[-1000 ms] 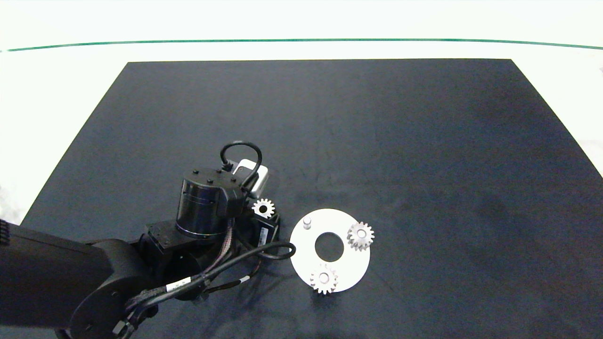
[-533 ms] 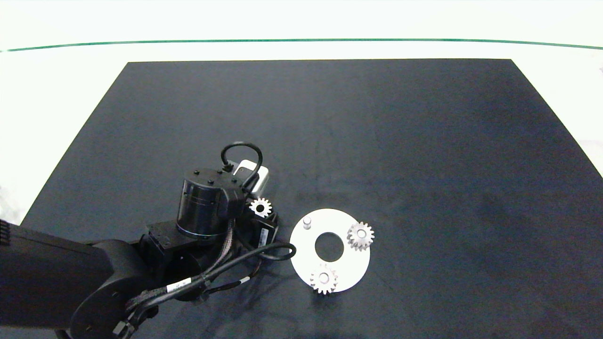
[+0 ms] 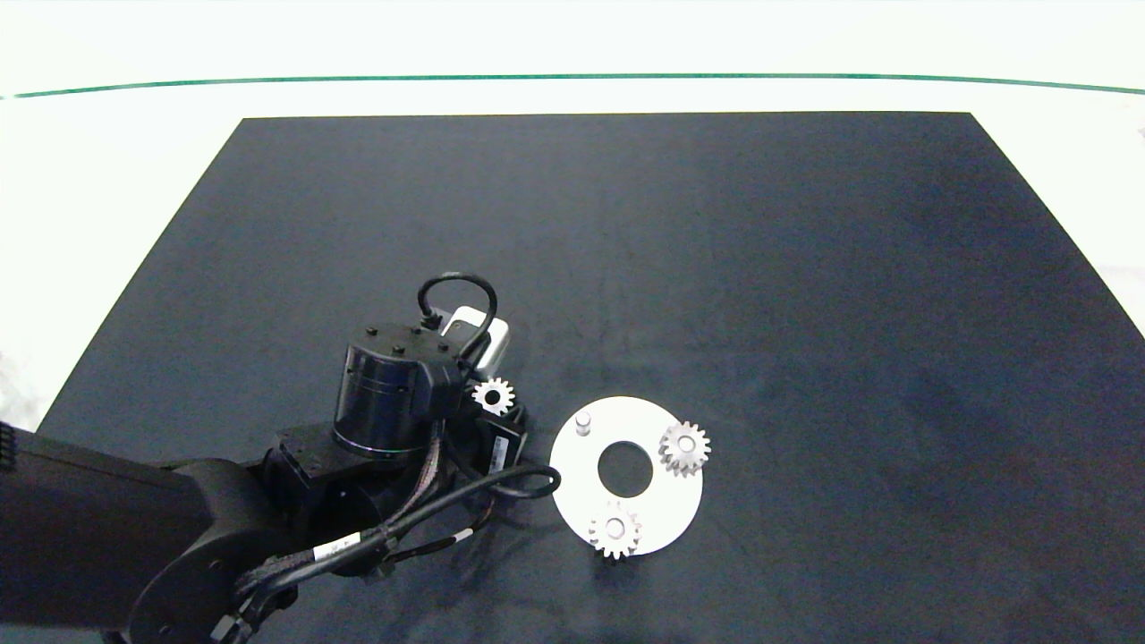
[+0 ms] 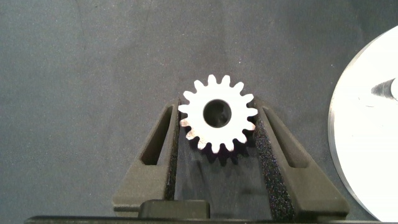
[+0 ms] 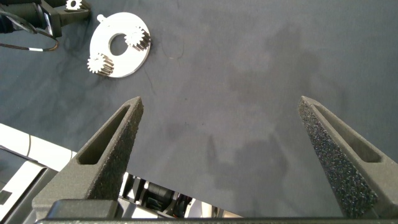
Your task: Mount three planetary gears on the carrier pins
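Note:
A white ring-shaped disc [image 3: 657,505] lies on the black mat. Two planetary gears sit on its carrier pins, one on the right [image 3: 685,447] and one at the near edge [image 3: 615,529]. The third carrier pin [image 3: 583,421] stands bare at the disc's far left. My left gripper [image 4: 217,111] is shut on the third planetary gear [image 4: 239,118], holding it flat just left of the disc [image 4: 360,149], a shadow beneath it. In the head view this gear [image 3: 493,395] shows left of the bare pin. My right gripper [image 5: 221,102] is open, far from the disc [image 5: 120,45].
The black mat [image 3: 716,268] covers most of the white table [image 3: 107,179], with open room behind and to the right of the disc. The left arm's cable [image 3: 528,487] loops close to the disc's left edge.
The left gripper has closed on its gear. The disc and both seated gears have not moved.

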Motion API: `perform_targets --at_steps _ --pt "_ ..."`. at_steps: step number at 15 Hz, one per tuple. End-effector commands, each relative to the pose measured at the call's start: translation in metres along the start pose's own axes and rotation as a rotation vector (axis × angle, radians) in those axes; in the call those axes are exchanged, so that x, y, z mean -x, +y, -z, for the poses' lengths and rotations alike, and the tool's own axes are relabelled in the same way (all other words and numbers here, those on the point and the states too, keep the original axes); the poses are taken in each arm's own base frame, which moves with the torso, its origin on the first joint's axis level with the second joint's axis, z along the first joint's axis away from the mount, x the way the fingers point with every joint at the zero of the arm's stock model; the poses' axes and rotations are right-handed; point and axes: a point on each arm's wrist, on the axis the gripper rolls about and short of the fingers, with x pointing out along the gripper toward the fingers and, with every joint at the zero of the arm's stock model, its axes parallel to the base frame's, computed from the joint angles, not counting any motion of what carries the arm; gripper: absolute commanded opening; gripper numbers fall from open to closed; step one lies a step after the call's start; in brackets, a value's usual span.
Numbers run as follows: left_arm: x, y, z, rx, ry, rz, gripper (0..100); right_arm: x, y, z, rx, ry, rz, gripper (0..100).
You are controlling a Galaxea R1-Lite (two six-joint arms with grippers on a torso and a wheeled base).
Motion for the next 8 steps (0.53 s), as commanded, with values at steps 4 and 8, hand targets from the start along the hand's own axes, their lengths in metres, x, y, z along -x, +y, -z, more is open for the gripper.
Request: perform_targets --at_steps 4,8 --pt "0.026 0.007 -0.016 -0.009 -0.021 0.012 22 -0.001 0.000 0.001 0.001 0.007 0.003 100" --pt "0.070 -0.001 -0.047 -0.020 -0.077 0.106 22 -0.001 0.000 0.001 0.000 0.007 0.001 100"
